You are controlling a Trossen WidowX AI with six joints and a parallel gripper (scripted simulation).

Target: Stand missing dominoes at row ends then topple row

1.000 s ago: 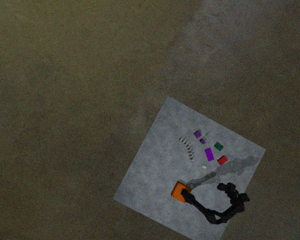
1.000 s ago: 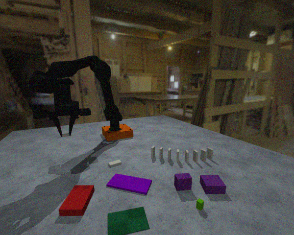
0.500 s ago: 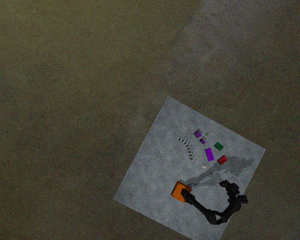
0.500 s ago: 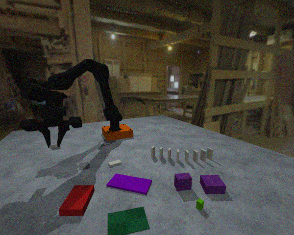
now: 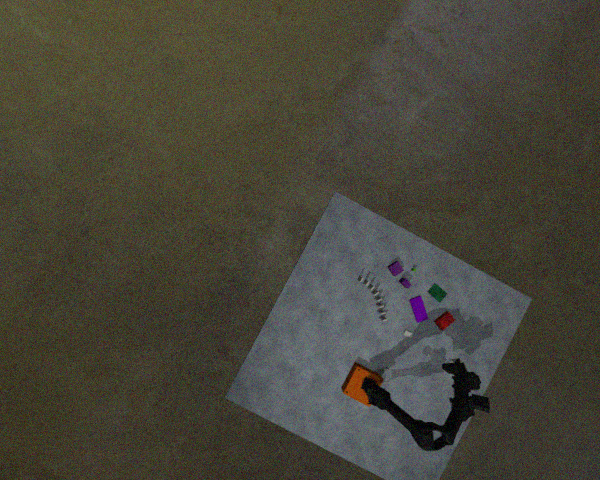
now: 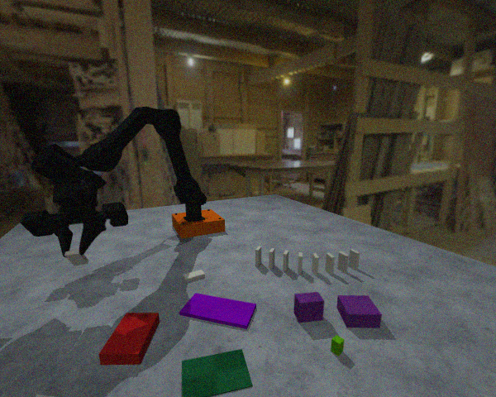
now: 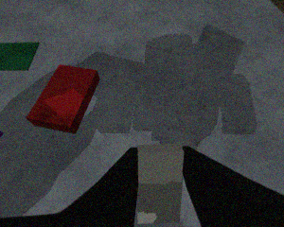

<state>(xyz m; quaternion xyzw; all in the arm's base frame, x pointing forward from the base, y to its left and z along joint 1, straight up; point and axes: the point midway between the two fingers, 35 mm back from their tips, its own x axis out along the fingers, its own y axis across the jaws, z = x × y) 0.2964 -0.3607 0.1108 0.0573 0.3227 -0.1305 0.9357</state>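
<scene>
A curved row of several pale dominoes (image 5: 374,292) (image 6: 300,263) stands upright on the grey table (image 5: 290,335) (image 6: 410,298). A loose pale domino (image 5: 408,333) (image 6: 195,275) lies flat between the row's near-base end and the arm's side of the table. My gripper (image 6: 73,255) (image 7: 158,153) is shut on another pale domino (image 6: 76,258) (image 7: 160,163). It holds this domino above the table, well away from the row and beyond the loose domino. The held domino's exact tilt is hard to tell.
A red block (image 5: 444,320) (image 6: 131,337) (image 7: 66,99), a purple slab (image 5: 418,308) (image 6: 218,309), a green sheet (image 5: 436,292) (image 6: 216,373), two purple blocks (image 6: 308,306) (image 6: 359,311) and a small lime block (image 6: 337,345) lie outside the row. The orange base (image 5: 359,383) (image 6: 199,224) carries the arm.
</scene>
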